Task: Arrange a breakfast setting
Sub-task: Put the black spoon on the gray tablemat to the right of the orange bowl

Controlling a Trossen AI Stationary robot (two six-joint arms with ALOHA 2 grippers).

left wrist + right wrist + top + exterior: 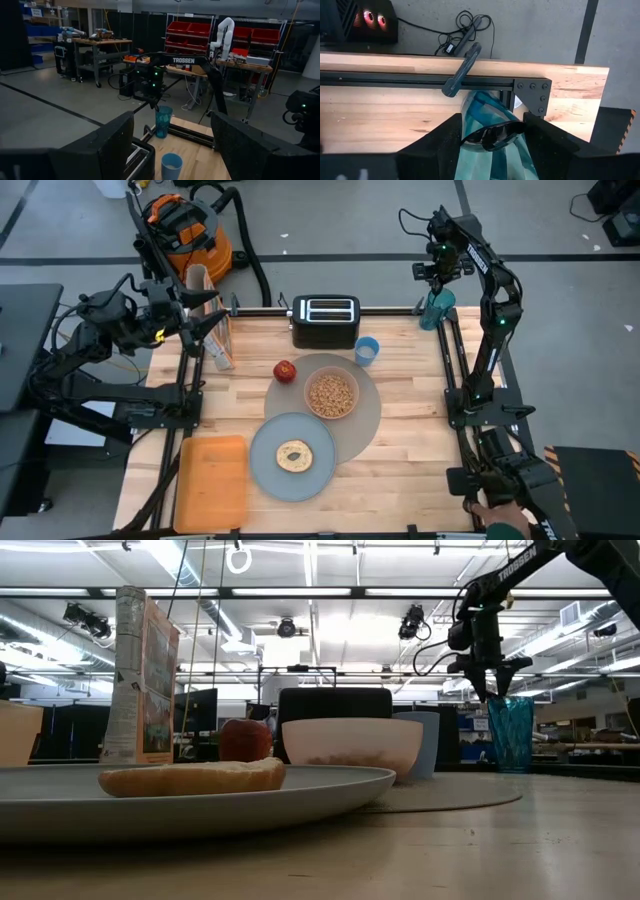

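The pink bowl [352, 380], holding cereal, stands on the round grey-brown mat [365, 425]. The grey plate [262, 472] overlaps the mat's near left edge and carries a piece of bread [295, 456]. The red apple [285, 370] lies at the mat's far left edge, and the blue cup [367, 350] stands just beyond its far edge. I cannot make out the spoon. My right gripper [438, 280] points down at a teal tumbler [511, 735] at the table's far right corner, one finger on each side of its top [495, 155]. My left gripper [225, 325] is open and empty, beside the cereal box. My right gripper has its fingertips [488, 695] at about the height of the tumbler's rim [510, 700], coming from above. I cannot tell whether they touch it. A dark glossy curve [492, 136] spans the gap between the fingers; what it is cannot be told.
A black toaster [325, 321] stands at the far edge and an orange tray [212, 483] at the near left. A cereal box [140, 680] stands at the far left. A blurred grey bar [462, 70] crosses the far rail. A hand [505, 515] shows near the right arm's base.
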